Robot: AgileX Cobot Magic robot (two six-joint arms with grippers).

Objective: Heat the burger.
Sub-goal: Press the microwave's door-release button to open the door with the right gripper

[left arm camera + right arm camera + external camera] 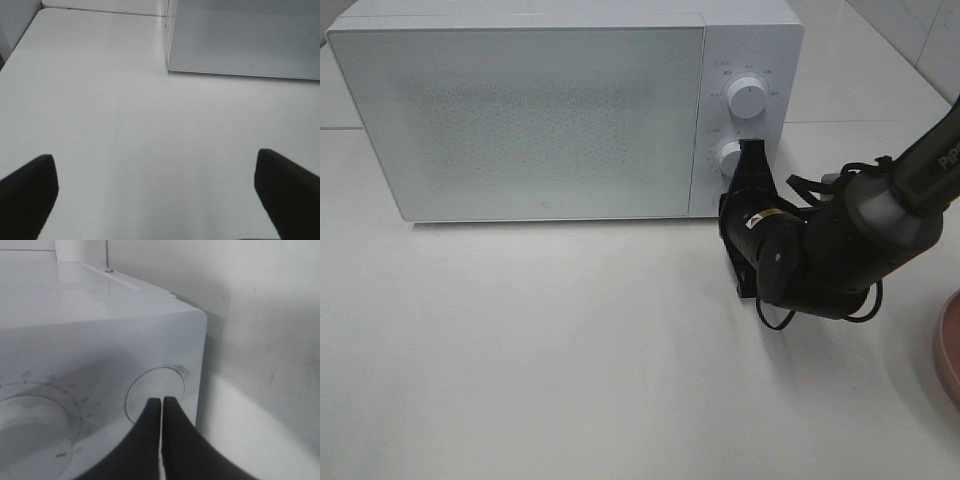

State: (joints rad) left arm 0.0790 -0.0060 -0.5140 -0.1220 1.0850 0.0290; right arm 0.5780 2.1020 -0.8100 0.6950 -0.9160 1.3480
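Burger: out of sight. Right end effector (161,402), black, pinched shut, tips at round white button (150,382) on white box-shaped microwave (530,120). Left end effector (155,165) spread wide above white bench (125,125).

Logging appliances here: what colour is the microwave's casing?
White; the microwave shows best in the exterior high view.

- The black, jointed right arm (910,185) enters at the right edge of the exterior high frame and reaches toward the centre right.
- Its bulky dark wrist (800,260) sits at centre right, with a black cable looped beneath it.
- The slim black right gripper (753,150) points toward the top of the frame, just right of centre.
- In the right wrist view its fingers (145,440) are pressed together, only a hairline seam between them.
- The black left gripper (155,157) has its two fingers (27,195) spread wide apart.
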